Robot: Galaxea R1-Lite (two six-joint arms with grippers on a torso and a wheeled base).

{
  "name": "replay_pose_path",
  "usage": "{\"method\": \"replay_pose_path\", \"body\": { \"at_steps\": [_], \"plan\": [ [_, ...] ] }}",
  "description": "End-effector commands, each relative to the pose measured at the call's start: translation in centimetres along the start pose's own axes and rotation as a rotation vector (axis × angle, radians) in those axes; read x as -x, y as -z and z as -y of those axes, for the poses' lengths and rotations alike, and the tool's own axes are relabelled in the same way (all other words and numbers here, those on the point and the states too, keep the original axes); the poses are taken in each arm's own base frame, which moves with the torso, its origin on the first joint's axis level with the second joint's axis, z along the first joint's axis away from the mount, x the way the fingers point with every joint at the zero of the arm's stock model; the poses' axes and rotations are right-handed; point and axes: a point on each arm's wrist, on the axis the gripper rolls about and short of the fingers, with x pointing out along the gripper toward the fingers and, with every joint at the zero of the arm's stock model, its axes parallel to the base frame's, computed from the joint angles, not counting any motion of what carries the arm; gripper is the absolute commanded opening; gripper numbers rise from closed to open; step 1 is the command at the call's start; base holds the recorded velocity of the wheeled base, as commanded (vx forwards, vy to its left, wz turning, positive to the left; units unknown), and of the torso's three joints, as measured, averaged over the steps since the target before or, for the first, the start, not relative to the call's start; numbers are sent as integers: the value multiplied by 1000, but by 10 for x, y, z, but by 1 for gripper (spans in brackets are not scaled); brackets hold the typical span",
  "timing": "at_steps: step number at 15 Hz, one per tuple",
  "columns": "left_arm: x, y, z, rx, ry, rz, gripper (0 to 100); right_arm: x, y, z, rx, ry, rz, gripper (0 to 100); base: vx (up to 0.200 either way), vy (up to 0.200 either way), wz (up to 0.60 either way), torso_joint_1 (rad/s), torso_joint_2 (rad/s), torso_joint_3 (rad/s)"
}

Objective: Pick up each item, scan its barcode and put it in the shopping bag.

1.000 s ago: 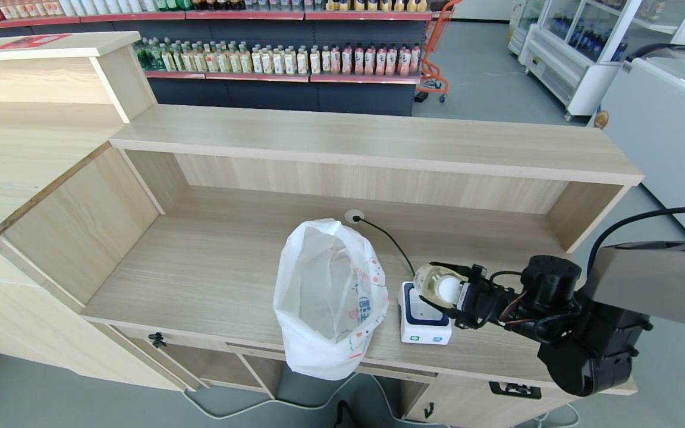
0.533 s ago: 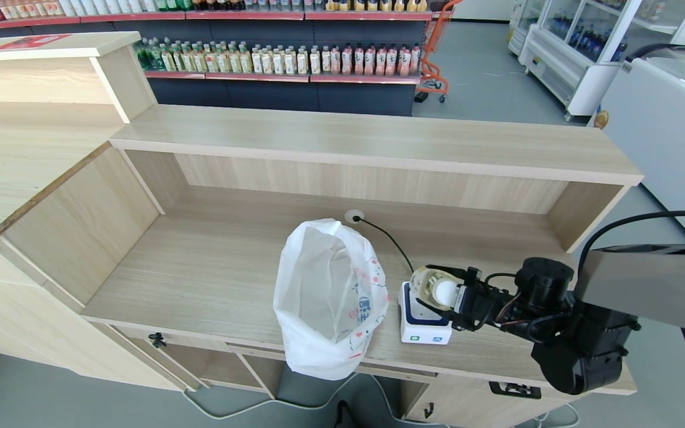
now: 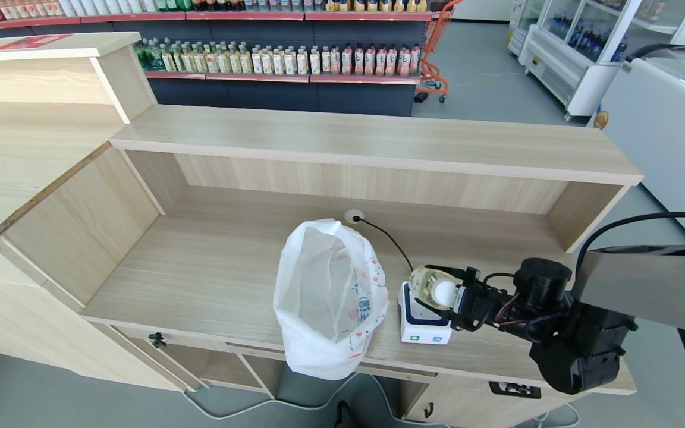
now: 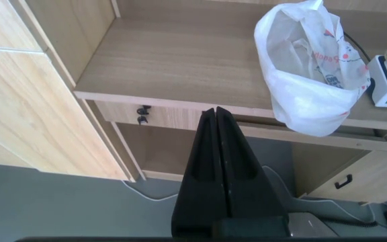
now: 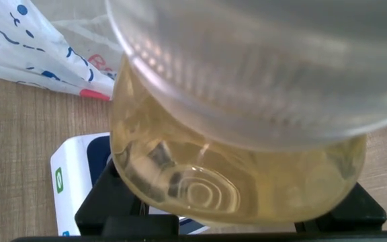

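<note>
A clear bottle point(image 3: 433, 285) of yellowish drink with a white cap lies sideways in my right gripper point(image 3: 445, 289), which is shut on it just above the white and blue barcode scanner point(image 3: 423, 315). Up close, the bottle point(image 5: 240, 121) hangs over the scanner point(image 5: 79, 181). The white plastic shopping bag point(image 3: 330, 297) stands open on the counter just left of the scanner. My left gripper point(image 4: 216, 124) is shut, high in front of the counter, with the bag point(image 4: 311, 67) farther off.
A black cable point(image 3: 387, 241) runs from the scanner to a hole in the wooden counter point(image 3: 211, 267). A raised shelf point(image 3: 372, 142) overhangs the back. Drawers and handles point(image 4: 142, 114) sit below the counter's front edge. Store shelves and freezers stand behind.
My right gripper with the bottle has shifted slightly left and down toward the scanner. The bag and the scanner have stayed put.
</note>
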Motion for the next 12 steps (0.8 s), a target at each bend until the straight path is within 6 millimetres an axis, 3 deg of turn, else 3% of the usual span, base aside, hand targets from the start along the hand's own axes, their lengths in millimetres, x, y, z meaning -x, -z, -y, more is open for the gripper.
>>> {"method": "replay_pose_path", "body": {
  "at_steps": [1,8,10,12],
  "plan": [
    [0,0,0,0,0,0,0,1,3,-2,-5,-3,-8,0,0,0,0,0,0,0],
    [0,0,0,0,0,-2,0,0,9,-4,-7,-14,1,0,0,0,0,0,0,0],
    [0,0,0,0,0,-2,0,-1,1,4,-4,6,14,0,0,0,0,0,0,0],
    [0,0,0,0,0,-2,0,1,-21,28,-68,64,51,0,0,0,0,0,0,0]
  ]
}}
